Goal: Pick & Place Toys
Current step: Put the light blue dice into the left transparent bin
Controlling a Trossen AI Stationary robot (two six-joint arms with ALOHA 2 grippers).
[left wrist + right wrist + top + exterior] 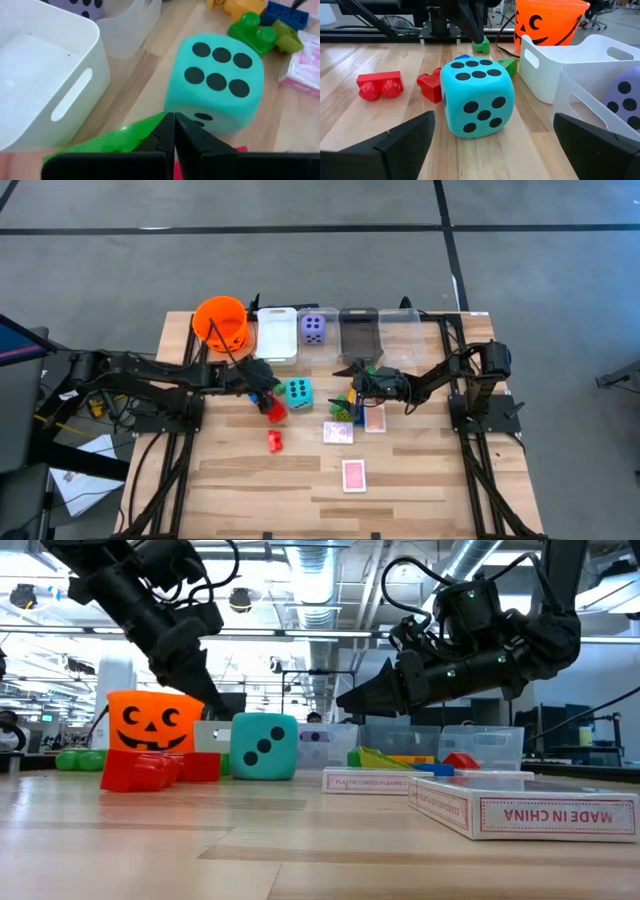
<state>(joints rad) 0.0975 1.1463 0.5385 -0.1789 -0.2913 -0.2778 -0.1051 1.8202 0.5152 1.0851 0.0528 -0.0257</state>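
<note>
My left gripper [264,394] is shut, slanting down just left of the teal dotted die [297,392], which rests on the table. A green brick [481,46] sits at its fingertips, and a red brick [276,410] lies beside it. My right gripper [492,150] is open and empty, hovering right of the die [476,96] and pointing at it. Another red brick [274,442] lies nearer the front. A pile of green, yellow and blue bricks [345,404] and three pink-backed card packs [338,432] lie flat on the table. The purple die [313,328] sits in a clear bin. My left gripper's shut fingers slant down from the table's left. The green brick [115,141] lies along the outer side of one finger [157,135]. I cannot tell whether they touch.
The orange pumpkin bucket [222,322], a white bin [277,335], a dark bin [358,330] and a clear bin [400,330] stand in a row along the far edge. Bare wood lies at the near left and near right of the table.
</note>
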